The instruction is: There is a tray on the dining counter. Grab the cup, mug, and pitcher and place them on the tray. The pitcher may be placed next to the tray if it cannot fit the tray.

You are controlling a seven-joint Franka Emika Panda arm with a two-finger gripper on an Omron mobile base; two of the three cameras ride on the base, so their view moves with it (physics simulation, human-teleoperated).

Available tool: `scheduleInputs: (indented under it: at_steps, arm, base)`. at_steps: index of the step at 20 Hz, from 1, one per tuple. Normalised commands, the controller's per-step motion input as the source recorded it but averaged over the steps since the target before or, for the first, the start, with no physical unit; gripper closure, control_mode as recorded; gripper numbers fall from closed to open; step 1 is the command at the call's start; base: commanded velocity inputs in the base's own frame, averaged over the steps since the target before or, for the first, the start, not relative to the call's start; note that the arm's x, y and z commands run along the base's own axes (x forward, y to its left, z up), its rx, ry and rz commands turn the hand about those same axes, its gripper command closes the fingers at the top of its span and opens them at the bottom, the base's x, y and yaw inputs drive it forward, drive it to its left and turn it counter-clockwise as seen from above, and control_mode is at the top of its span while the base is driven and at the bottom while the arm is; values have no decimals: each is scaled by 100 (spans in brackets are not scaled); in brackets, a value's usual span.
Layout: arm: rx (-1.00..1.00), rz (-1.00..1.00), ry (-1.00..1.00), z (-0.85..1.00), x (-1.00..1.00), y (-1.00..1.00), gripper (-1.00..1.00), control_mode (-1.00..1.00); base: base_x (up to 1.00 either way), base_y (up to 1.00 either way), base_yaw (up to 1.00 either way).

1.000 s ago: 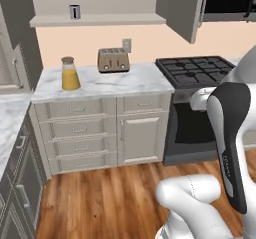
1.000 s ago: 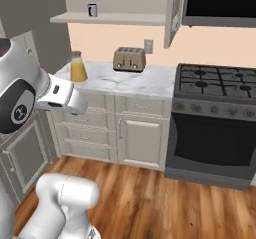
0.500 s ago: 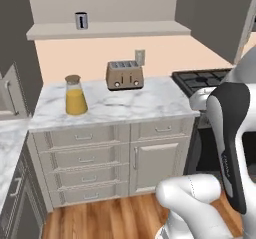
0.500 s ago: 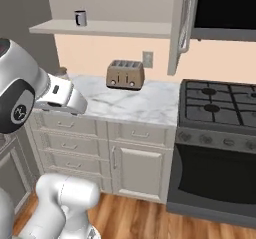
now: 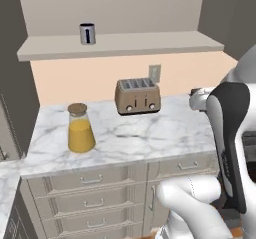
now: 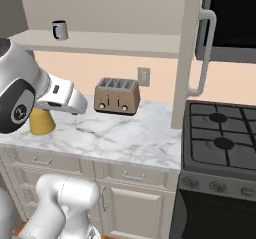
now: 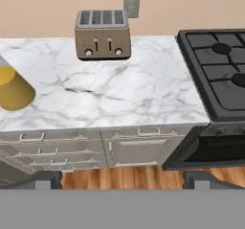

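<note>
So the pitcher (image 5: pixel 80 129) is sitting on the marble worktop (image 5: pixel 150 133) out at about 9 o'clock from the toaster (image 5: pixel 137 96), well apart from it and near the left end of the slab. In the hand view you only catch its orange base at the left edge, around 9 o'clock.

My guess on handling: it's clear glass, roughly two-thirds full of orange liquid, so probably the heaviest of the three things and slick on the sides. The cone shape means the hand could slide upward if it squeezes the wide bottom. I'd go for the narrow neck just under the brown cork lid (image 5: pixel 77 109), and keep it upright so nothing sloshes out. Glass is stiff but breakable, so set it down softly.

The mug (image 5: pixel 87 33) is up on the shelf (image 5: pixel 120 44), at roughly 11 o'clock from the toaster. Small, stiff, probably light, easy pinch across the body.

The hand (image 7: pixel 122 179) is spread wide, holding nothing, hovering out in front of the drawers (image 7: pixel 57 146), well apart from the pitcher.
</note>
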Motion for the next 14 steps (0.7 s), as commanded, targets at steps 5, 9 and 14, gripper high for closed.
scheduleInputs:
  at_steps: [5, 9, 14]
  arm:
    - [0, 0, 0, 0, 0, 0, -100, 100]
    - [0, 0, 0, 0, 0, 0, -100, 100]
    - [0, 0, 0, 0, 0, 0, -100, 100]
  base:
    - [65, 24, -6]
    - [16, 16, 0]
    - [16, 38, 0]
